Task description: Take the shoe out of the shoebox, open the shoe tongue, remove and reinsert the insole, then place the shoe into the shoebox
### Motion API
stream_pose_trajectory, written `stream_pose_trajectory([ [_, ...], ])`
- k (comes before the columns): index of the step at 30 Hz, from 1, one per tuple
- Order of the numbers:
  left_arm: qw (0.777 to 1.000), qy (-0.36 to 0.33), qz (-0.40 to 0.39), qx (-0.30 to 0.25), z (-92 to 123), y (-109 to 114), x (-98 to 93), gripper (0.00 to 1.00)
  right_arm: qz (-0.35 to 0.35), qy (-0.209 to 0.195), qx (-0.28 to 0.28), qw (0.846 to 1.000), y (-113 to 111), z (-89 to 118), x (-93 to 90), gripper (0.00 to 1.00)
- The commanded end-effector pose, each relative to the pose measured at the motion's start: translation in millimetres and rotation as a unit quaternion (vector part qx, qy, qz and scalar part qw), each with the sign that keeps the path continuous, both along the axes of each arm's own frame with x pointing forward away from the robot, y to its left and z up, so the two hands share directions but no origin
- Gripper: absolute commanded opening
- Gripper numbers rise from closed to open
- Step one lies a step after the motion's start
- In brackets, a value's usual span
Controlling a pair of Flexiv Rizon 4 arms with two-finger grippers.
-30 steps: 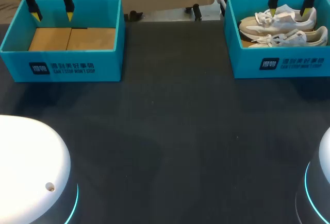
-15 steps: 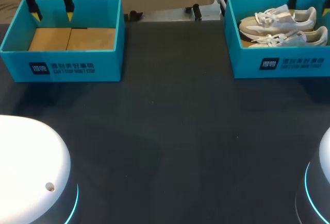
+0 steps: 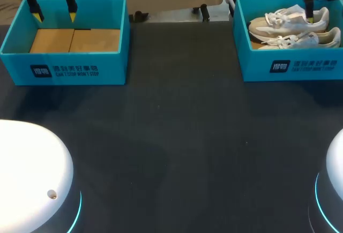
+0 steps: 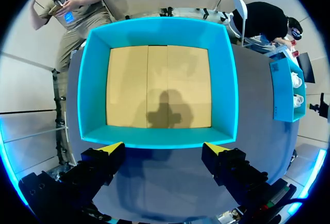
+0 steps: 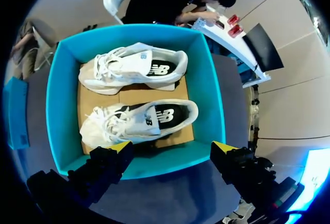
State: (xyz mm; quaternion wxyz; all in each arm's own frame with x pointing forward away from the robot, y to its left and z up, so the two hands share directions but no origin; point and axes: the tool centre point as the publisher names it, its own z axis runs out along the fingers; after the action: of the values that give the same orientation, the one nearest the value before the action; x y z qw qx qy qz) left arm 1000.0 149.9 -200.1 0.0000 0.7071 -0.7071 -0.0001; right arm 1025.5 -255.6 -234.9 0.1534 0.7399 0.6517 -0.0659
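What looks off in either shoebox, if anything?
Nothing stands out. In the right shoebox, both shoes sit upright next to each other; the left shoebox shows only its cardboard floor. Left gripper and right gripper hang open above the boxes.

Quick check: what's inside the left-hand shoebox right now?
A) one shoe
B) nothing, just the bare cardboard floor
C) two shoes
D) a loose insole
B: the left wrist view looks straight into the left shoebox ahead of the left gripper, and only its bare cardboard floor shows.

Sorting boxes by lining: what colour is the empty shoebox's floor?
Shoebox floor is tan, clearest in left wrist view.
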Motion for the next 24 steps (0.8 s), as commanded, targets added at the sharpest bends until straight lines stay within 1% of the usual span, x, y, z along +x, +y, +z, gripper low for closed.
stream_pose_trajectory([
  [1,1.000,0.000,0.000,0.000,0.1,0.0,0.0,1.00,-0.001,0.002,0.000,1.000,-0.1,0.8,2.0,1.00],
  [8,1.000,0.000,0.000,0.000,0.1,0.0,0.0,1.00,-0.001,0.002,0.000,1.000,-0.1,0.8,2.0,1.00],
  [13,1.000,0.000,0.000,0.000,0.1,0.0,0.0,1.00,0.002,0.005,0.041,0.999,-13.1,0.9,9.8,1.00],
  [14,1.000,0.000,0.000,0.000,0.1,0.0,0.0,1.00,0.004,0.006,0.042,0.999,-15.0,0.1,11.2,1.00],
  [20,1.000,0.000,0.000,0.000,0.1,0.0,0.0,1.00,-0.002,0.016,0.070,0.997,-29.8,-11.3,21.5,1.00],
  [22,1.000,0.000,0.000,0.000,0.1,0.0,0.0,1.00,-0.006,0.016,0.098,0.995,-35.2,-13.9,24.2,1.00],
  [24,1.000,0.000,0.000,0.000,0.1,0.0,0.0,1.00,-0.011,0.007,0.092,0.996,-38.9,-15.3,24.3,1.00],
])
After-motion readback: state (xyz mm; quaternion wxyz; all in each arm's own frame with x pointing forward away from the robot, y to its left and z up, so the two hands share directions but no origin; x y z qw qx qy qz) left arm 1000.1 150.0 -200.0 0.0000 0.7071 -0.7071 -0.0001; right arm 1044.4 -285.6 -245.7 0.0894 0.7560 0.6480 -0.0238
